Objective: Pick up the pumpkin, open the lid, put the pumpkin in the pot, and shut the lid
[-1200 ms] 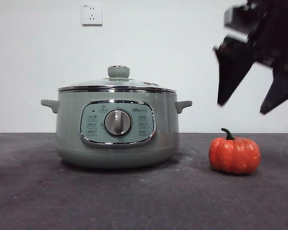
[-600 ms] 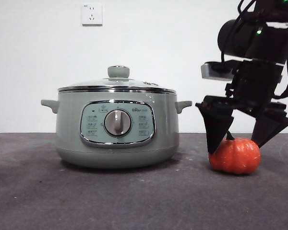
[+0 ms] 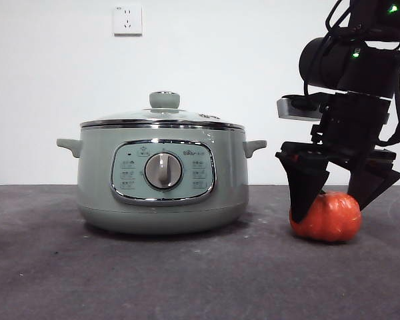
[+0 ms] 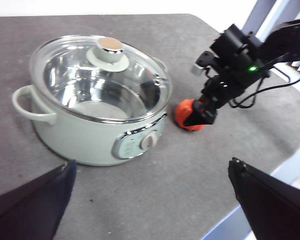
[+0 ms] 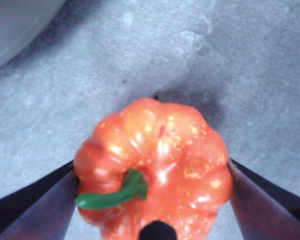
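The orange-red pumpkin (image 3: 332, 219) sits on the dark table to the right of the sage-green pot (image 3: 97, 180). My right gripper (image 3: 330, 212) is down over it, jaws closed onto it and gripping its sides. The right wrist view shows the pumpkin (image 5: 155, 155) with its green stem between that gripper's (image 5: 151, 167) jaws. The glass lid (image 3: 187, 119) with its green knob rests shut on the pot. In the left wrist view my left gripper (image 4: 151, 164) is open and empty, hanging high over the table in front of the pot (image 4: 80, 140), lid (image 4: 70, 80) and pumpkin (image 4: 184, 111).
A white wall socket (image 3: 127, 19) is on the wall behind. The table's edge (image 4: 225, 220) runs close behind the pumpkin's side in the left wrist view. The right arm (image 4: 240, 55) reaches in over that edge.
My right gripper came down from the upper right onto the pumpkin and has sunk a little lower around it. The pot, lid and pumpkin have not moved.
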`<control>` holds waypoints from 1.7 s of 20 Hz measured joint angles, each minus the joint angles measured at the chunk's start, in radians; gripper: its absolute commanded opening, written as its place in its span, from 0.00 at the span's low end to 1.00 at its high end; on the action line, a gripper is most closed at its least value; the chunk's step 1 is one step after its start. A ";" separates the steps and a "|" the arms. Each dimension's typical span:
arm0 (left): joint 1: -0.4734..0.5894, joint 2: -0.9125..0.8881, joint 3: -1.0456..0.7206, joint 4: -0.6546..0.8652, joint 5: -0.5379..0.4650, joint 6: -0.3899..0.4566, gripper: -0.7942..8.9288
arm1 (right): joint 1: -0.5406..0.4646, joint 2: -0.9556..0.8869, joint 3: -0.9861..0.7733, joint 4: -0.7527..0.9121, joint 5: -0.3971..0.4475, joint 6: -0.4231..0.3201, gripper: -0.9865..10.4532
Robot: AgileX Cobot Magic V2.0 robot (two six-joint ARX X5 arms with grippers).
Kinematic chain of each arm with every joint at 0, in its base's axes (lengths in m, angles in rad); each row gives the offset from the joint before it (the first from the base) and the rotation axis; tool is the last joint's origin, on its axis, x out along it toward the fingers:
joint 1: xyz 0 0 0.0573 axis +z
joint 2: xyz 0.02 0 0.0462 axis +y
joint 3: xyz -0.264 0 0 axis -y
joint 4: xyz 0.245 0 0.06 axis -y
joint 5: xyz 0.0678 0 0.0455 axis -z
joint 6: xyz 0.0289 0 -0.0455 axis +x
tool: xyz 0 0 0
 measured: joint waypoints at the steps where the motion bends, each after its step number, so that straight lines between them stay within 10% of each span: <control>1: 0.000 0.000 0.000 0.002 -0.020 0.000 0.88 | 0.000 -0.014 0.000 -0.004 0.000 0.002 0.08; 16: -0.240 0.491 0.181 0.400 -0.204 -0.008 0.88 | 0.001 -0.666 0.002 -0.130 -0.078 0.043 0.08; 34: -0.460 1.070 0.333 0.778 -0.457 0.013 0.88 | 0.001 -0.731 0.002 -0.182 -0.081 0.045 0.08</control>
